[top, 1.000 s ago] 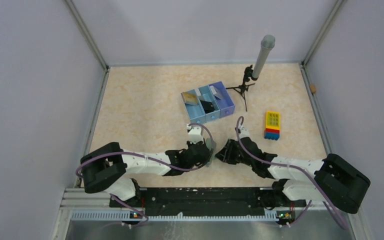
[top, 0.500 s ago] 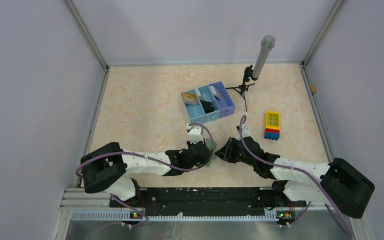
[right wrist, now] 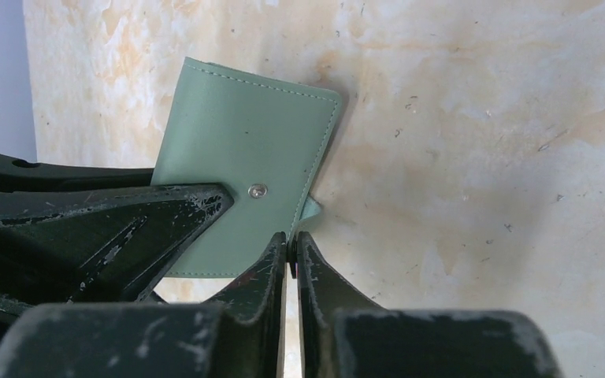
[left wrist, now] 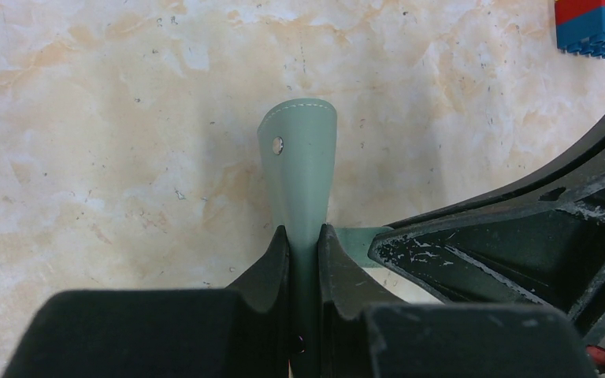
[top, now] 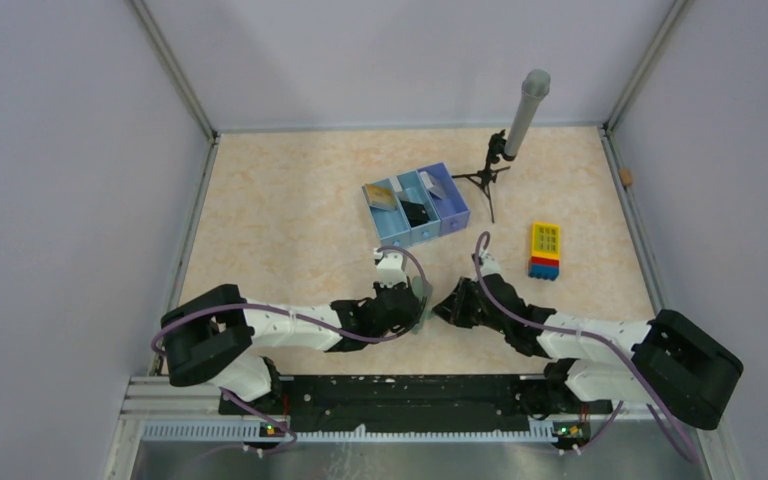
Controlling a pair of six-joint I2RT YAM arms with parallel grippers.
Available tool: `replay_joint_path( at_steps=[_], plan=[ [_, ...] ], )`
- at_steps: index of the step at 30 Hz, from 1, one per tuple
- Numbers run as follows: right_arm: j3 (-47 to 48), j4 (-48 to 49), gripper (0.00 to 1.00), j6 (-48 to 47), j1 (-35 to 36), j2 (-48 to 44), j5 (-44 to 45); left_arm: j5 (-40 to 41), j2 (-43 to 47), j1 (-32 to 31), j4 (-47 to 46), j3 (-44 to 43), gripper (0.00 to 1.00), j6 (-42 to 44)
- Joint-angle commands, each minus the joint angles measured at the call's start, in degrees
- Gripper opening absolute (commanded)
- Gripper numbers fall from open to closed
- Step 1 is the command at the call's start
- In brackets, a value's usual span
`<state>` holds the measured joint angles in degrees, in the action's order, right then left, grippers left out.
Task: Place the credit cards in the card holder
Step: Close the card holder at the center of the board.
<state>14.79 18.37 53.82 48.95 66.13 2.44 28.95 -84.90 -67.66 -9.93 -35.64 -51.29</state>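
Observation:
The card holder (top: 421, 298) is a grey-green folded wallet with a metal snap, held on edge just above the table between the two arms. My left gripper (left wrist: 303, 236) is shut on one flap (left wrist: 299, 157). My right gripper (right wrist: 290, 242) is shut at the holder's (right wrist: 236, 150) side edge, and a light blue inner corner pokes out just beyond its tips. The credit cards lie in the blue tray: a gold one (top: 381, 197), a black one (top: 416, 211) and a grey one (top: 435, 184).
The blue three-compartment tray (top: 454, 216) sits behind the grippers at mid-table. A small black tripod with a grey tube (top: 522, 118) stands at the back right. A yellow, red and blue brick stack (top: 545, 250) lies to the right. Grey walls close in the table.
My right gripper's jaws have come together at the card holder's edge. My left gripper has kept its grip and place.

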Motion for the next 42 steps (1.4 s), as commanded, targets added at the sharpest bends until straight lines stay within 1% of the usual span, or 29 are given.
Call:
replay_joint_path(
  at_steps=[1, 7, 10, 13, 20, 25, 29, 30, 34, 36, 42],
  plan=[
    [0.0, 2.1, 0.01, 0.6, -0.5, -1.9, 0.8, -4.8, -4.0, -0.3, 9.7, 1.6, 0.0, 0.9],
    [-0.7, 2.4, 0.0, 1.0, -0.5, -4.3, 0.7, -4.7, -4.0, -0.3, 9.7, 1.5, 0.0, 0.9],
    [-0.8, 2.3, 0.07, 1.2, -0.5, -4.6, 0.1, -4.7, -4.1, -0.3, 9.7, 1.5, 0.0, 0.8],
    [-1.2, 2.3, 0.11, 1.4, -0.5, -4.8, -0.1, -4.8, -4.1, -0.3, 9.7, 1.5, 0.0, 0.8],
    [-1.6, 2.5, 0.16, 1.6, -0.5, -4.7, -0.5, -4.8, -4.1, -0.2, 9.7, 1.5, 0.0, 0.8],
    [-1.6, 2.1, 0.11, 1.6, -0.5, -4.7, -0.7, -4.9, -4.1, -0.3, 9.7, 1.4, 0.0, 0.9],
    [-2.0, 2.1, 0.01, 1.9, -0.5, -5.2, -0.8, -4.9, -4.3, -0.3, 9.7, 1.3, 0.0, 0.9],
    [-2.1, 2.1, 0.0, 2.0, -0.5, -5.4, -0.8, -4.8, -4.3, -0.3, 9.7, 1.3, 0.0, 0.9],
    [-2.7, 2.8, 0.0, 2.9, -0.5, -5.5, -0.6, -4.8, -4.4, -0.3, 9.7, 1.3, 0.0, 1.0],
    [-3.4, 4.7, 0.0, 4.1, -0.5, -5.0, 0.3, -5.0, -4.5, -0.3, 9.7, 1.2, 0.0, 1.1],
    [-3.4, 10.2, 0.0, 5.6, -0.5, -0.4, 2.6, -5.3, -4.9, -0.3, 9.7, 1.0, 0.0, 1.3]
  ],
)
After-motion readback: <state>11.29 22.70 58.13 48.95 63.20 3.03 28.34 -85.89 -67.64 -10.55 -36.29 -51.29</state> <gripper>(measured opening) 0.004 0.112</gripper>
